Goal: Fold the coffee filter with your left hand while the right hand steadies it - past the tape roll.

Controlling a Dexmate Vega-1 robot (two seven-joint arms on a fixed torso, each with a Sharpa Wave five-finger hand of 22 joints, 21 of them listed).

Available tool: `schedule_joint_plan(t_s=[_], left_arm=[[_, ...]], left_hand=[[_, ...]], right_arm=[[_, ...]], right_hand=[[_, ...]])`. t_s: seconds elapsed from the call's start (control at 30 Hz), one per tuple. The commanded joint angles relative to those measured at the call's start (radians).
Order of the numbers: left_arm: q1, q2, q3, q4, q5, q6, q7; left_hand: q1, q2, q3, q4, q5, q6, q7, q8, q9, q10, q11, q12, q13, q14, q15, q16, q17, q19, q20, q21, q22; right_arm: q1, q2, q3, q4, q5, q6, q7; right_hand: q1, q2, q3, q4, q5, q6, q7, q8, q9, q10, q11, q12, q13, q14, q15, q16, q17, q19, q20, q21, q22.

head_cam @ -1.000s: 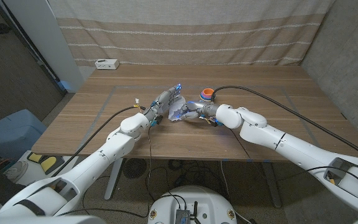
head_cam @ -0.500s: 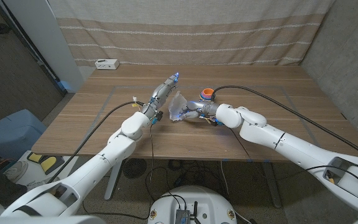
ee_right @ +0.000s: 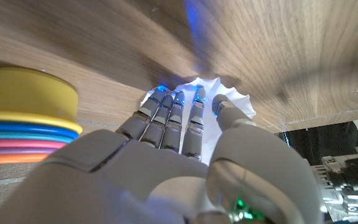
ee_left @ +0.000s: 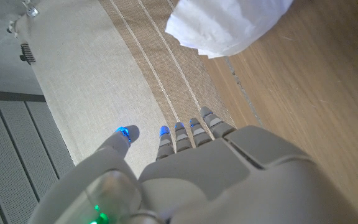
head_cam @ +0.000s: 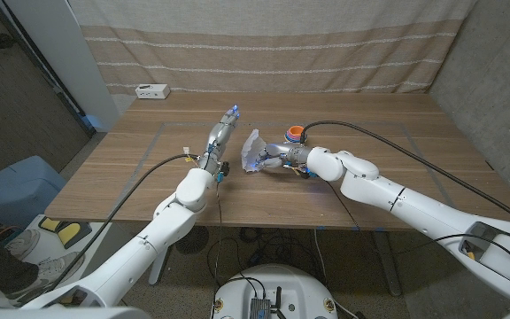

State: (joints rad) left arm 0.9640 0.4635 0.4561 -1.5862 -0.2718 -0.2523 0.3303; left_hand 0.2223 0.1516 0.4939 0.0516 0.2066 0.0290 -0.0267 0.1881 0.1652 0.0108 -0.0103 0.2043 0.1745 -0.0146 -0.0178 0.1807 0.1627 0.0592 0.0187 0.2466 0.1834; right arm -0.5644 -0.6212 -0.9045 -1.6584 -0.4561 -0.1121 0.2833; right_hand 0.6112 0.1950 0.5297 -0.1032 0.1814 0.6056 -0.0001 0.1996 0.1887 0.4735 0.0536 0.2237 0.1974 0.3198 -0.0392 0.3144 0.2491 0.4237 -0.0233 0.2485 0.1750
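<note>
Coffee filter point(head_cam: 253, 151) near mid-table above wooden table point(head_cam: 131, 177), white and crumpled, one flap standing up rather than lying flat; fold judged begun but not pressed down. Right hand point(head_cam: 275, 158) at the filter's right side, fingers point(ee_right: 173, 112) extended side by side with tips over the paper's scalloped edge, off the wood; whether any paper is pinched under the thumb cannot be told from the blurred right wrist view. Left hand point(head_cam: 219, 140) raised clear of the table just left of the filter, fingers point(ee_left: 185, 134) straight, close together and pointing away from the robot, holding nothing; paper visible beyond the fingertips in the left wrist view, apart from them. Position judged suited to sweeping back across the raised flap and flattening it. Stack of coloured tape rolls point(head_cam: 294, 134), orange topmost in the head view, just beyond the right hand, near the filter but not touching it. Small white box point(head_cam: 151, 90) at the far left edge, well apart from the work.
</note>
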Motion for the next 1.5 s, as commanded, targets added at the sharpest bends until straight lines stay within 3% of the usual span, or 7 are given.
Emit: schedule_joint_plan(t_s=[0.03,0.4,0.53,0.77,0.9,1.5], left_arm=[[0.065,-0.009,-0.025,-0.078,-0.025,0.098,0.094],[-0.035,0.001,0.009,0.058,-0.19,0.045,-0.184],[-0.078,-0.006,0.025,0.115,-0.233,0.027,-0.278],[-0.119,-0.02,0.042,0.163,-0.274,0.03,-0.343],[-0.143,-0.02,0.051,0.182,-0.296,0.054,-0.381],[-0.228,-0.045,0.091,0.303,-0.317,0.054,-0.506]], left_hand=[[0.015,0.008,0.01,-0.009,-0.005,0.006,0.017,-0.002,0.006,0.018,0.005,0.006,0.004,0.016,0.006,0.004,0.004,0.029,0.009,0.011,0.002],[0.018,0.041,0.039,0.012,-0.003,-0.029,0.028,-0.015,0.007,0.005,0.013,-0.004,0.005,0.006,0.011,0.0,0.009,0.055,0.003,0.016,0.003],[-0.005,-0.018,0.013,0.018,-0.012,-0.048,0.018,-0.016,0.006,-0.004,0.004,-0.009,0.005,-0.001,0.004,-0.002,0.01,0.063,-0.014,0.014,0.002],[-0.025,-0.049,-0.009,0.021,-0.015,-0.072,0.016,-0.02,0.005,-0.019,0.005,-0.014,0.006,-0.016,0.01,-0.006,0.011,0.059,-0.01,0.007,0.002],[-0.035,-0.058,-0.018,0.024,-0.014,-0.094,0.018,-0.022,0.005,-0.026,0.006,-0.015,0.006,-0.018,0.013,-0.005,0.011,0.086,0.0,0.014,0.001],[-0.06,-0.073,-0.038,0.031,-0.007,-0.107,0.01,-0.013,0.005,-0.031,0.007,-0.011,0.006,-0.019,0.013,0.0,0.011,0.114,-0.006,0.016,0.0]], right_arm=[[0.013,0.004,-0.005,0.019,0.005,0.016,0.008],[0.015,0.004,-0.002,0.03,0.014,0.028,0.006],[0.014,0.003,0.002,0.036,0.019,0.031,0.002],[0.016,0.004,0.005,0.049,0.027,0.038,-0.003],[0.019,0.006,0.005,0.058,0.031,0.042,-0.005],[0.018,0.007,0.017,0.069,0.059,0.056,-0.016]], right_hand=[[0.008,-0.002,0.002,0.007,0.004,0.002,0.008,-0.004,0.001,0.01,0.004,-0.004,0.003,0.009,-0.003,0.006,0.002,0.007,0.001,-0.002,0.005],[0.01,-0.002,0.001,0.008,0.004,0.004,0.008,-0.004,0.001,0.011,-0.001,-0.005,0.003,0.009,-0.004,0.007,0.003,0.008,0.0,-0.003,0.005],[0.011,-0.002,0.001,0.008,0.004,0.004,0.009,-0.004,0.001,0.012,0.0,-0.005,0.003,0.009,-0.003,0.007,0.003,0.008,-0.001,-0.003,0.005],[0.012,-0.002,0.0,0.009,0.004,0.004,0.01,-0.004,0.001,0.011,0.002,-0.006,0.003,0.009,-0.004,0.007,0.004,0.009,-0.001,-0.004,0.005],[0.013,-0.002,-0.001,0.009,0.004,0.005,0.009,-0.004,0.001,0.012,-0.001,-0.007,0.003,0.01,-0.003,0.008,0.005,0.009,-0.002,-0.004,0.005],[0.015,-0.001,-0.002,0.011,0.004,0.008,0.01,-0.004,0.001,0.016,0.002,-0.006,0.004,0.013,-0.002,0.01,0.006,0.013,-0.002,-0.005,0.005]])
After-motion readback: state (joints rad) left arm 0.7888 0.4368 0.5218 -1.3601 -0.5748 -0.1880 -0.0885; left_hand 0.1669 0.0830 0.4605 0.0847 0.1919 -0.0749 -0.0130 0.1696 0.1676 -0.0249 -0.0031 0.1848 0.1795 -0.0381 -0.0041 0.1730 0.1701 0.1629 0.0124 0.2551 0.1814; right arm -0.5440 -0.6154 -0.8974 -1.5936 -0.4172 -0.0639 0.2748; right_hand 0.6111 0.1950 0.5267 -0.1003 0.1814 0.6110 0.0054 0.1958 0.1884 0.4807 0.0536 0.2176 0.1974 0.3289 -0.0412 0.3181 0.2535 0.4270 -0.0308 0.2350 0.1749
